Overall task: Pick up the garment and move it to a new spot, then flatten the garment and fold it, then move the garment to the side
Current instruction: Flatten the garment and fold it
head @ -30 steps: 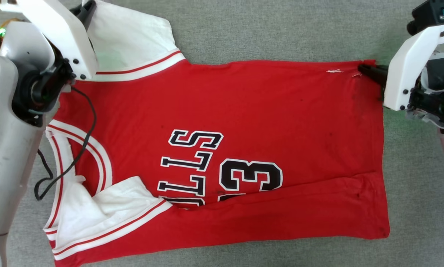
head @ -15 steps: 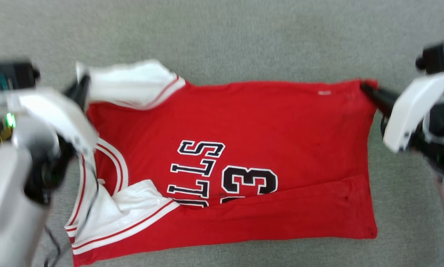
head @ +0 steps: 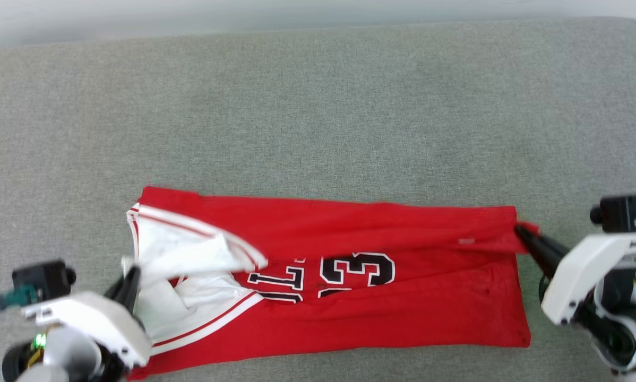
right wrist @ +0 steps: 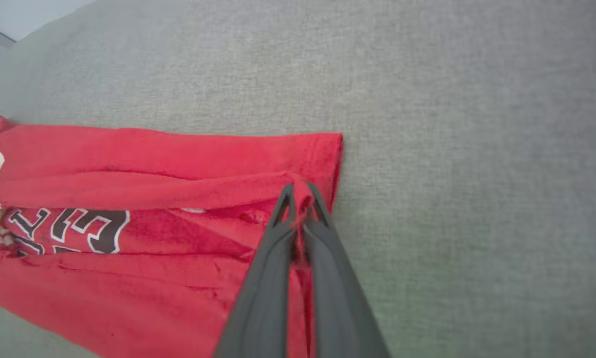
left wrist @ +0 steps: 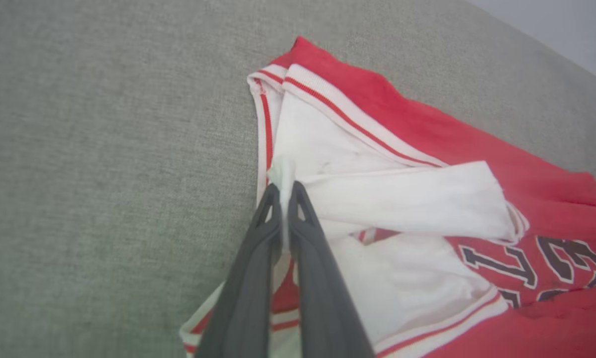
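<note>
Grey cloth surface (head: 318,106) runs bare beyond both tools. At the left, the left gripper (head: 128,278) is pressed together on the white sleeve (head: 190,249), with a tuft of cloth poking past its tips; whether it also catches the layer underneath is hard to say. The garment (head: 381,318) stretches from just right of those fingers across to the other tool. A second ago its front lay wide open, far edge right at both grippers. Now that edge has been drawn back by them, doubling a red band over the top of the lettering (head: 323,273), though part of the shift in the head view is the camera's. At the right, the right gripper (head: 521,232) is clamped shut on the red hem corner. The lengthwise fold looks nearly laid, leaving the release and the cross fold.
</note>
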Available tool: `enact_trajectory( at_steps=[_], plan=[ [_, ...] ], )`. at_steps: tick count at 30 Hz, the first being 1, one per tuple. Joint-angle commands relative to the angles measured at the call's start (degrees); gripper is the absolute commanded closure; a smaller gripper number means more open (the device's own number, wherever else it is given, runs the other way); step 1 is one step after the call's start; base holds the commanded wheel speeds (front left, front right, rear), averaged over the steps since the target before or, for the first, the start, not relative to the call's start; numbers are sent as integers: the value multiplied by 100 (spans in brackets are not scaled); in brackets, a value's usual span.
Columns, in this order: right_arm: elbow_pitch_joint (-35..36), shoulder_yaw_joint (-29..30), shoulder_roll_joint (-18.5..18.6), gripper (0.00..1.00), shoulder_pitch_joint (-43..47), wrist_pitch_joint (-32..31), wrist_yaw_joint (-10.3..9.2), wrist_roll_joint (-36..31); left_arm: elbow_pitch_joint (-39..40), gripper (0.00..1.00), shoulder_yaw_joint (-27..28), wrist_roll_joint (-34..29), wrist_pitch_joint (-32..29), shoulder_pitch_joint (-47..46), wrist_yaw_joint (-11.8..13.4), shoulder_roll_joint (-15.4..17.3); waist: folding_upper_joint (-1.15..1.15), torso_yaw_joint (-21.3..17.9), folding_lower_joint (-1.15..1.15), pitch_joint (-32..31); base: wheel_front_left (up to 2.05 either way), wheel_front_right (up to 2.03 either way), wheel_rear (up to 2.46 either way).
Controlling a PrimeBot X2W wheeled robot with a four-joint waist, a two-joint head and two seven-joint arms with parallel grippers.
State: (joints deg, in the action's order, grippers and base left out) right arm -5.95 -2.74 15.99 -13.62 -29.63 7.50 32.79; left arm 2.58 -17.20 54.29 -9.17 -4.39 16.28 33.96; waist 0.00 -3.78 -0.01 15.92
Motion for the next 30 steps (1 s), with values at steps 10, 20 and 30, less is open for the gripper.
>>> enact_trajectory(
  at_steps=[10,20,30],
  plan=[
    [-220,49,-329,56,816,232,-2,-71,-116,100,-109,248,-20,849,136,-199,0,-27,1,-45,0,0,0],
    [-186,-75,-408,0,803,1376,-3,-142,-218,0,-338,-407,886,299,-87,-510,0,-14,1,-235,0,0,0],
    [291,491,-229,0,796,735,-3,-264,342,0,-602,-1536,1839,-278,176,-647,0,33,1,-478,0,0,0]
  ],
)
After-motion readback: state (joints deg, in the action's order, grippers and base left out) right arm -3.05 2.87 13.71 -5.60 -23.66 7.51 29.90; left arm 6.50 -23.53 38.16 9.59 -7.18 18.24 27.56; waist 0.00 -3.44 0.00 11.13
